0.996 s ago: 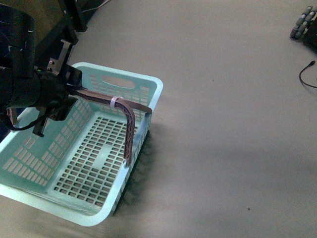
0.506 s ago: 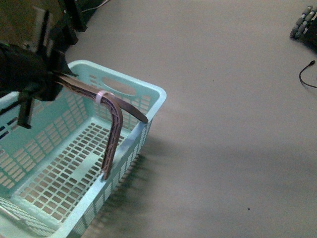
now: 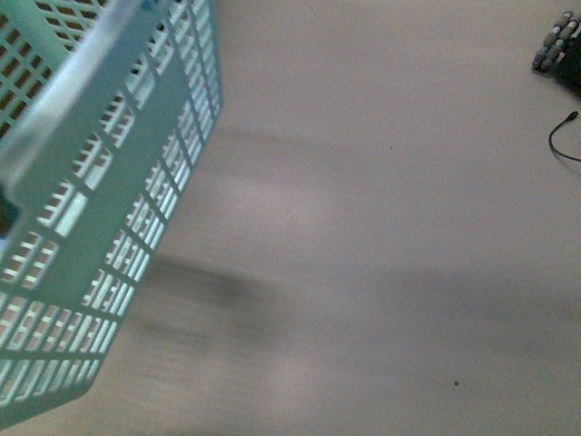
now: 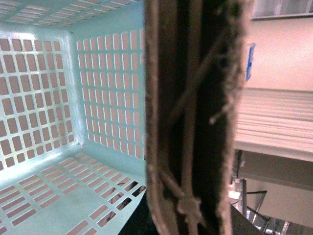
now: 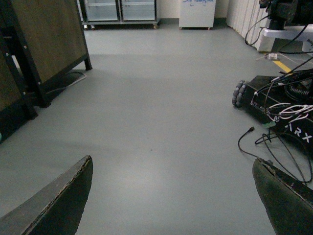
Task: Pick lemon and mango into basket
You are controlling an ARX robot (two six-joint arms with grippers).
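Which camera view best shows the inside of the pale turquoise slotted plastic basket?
The left wrist view: the basket fills much of it, with two inner walls and the slotted floor in focus. In the front view the basket is only a blurred slotted side, close up. The right wrist view shows none of it, just grey floor.

A smooth grey floor (image 3: 381, 227) fills most of the front view. The tilted teal basket (image 3: 100, 182) in the upper left casts a blurred dark shadow on it at lower left. A thin black cable (image 3: 551, 138) curls on the floor at the right edge, below grey wheels (image 3: 552, 45) in the upper right corner. In the right wrist view, a black wheeled base (image 5: 274, 95) trailing cables stands at right, dark board stands (image 5: 44, 44) at left, and glass-door cabinets (image 5: 120, 11) along the top.
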